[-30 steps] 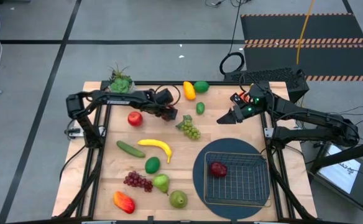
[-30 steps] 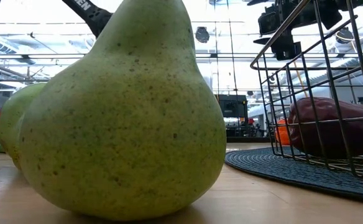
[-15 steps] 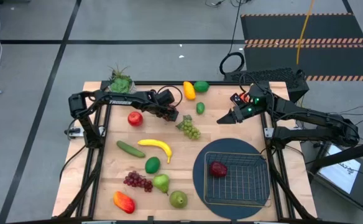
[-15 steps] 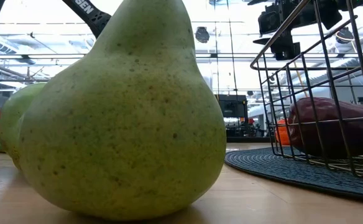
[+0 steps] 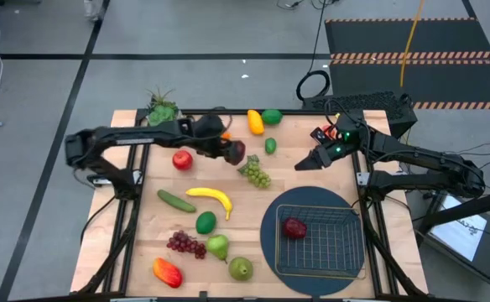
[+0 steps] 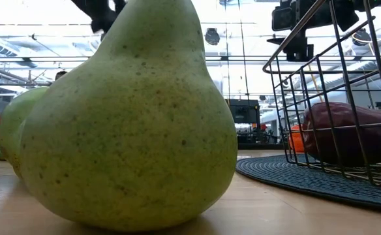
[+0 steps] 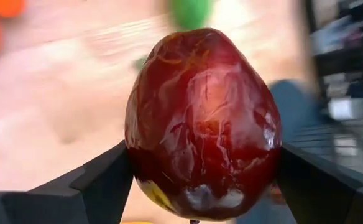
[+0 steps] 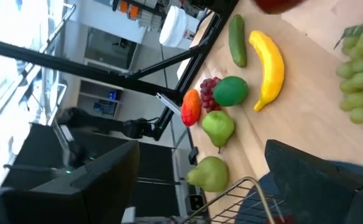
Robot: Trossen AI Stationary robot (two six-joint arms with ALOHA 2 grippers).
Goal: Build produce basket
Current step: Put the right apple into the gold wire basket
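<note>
The left gripper point(image 5: 232, 153) holds a dark red apple point(image 7: 201, 124) between its fingers, above the table's point(image 5: 245, 218) far middle, beside the green grapes point(image 5: 256, 174). The apple's long axis seems to run along the fingers, though the high view is poor there. The right gripper point(image 5: 306, 162) hangs wide open near the far right edge. The basket point(image 5: 320, 242) sits on a round mat point(image 5: 268, 239) at the near right corner, holding another red apple point(image 5: 294, 227). A banana point(image 5: 211, 197) lies slantwise mid-table.

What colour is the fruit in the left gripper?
Dark red, glossy, with a yellowish patch low down; the fruit shows best in the left wrist view.
</note>
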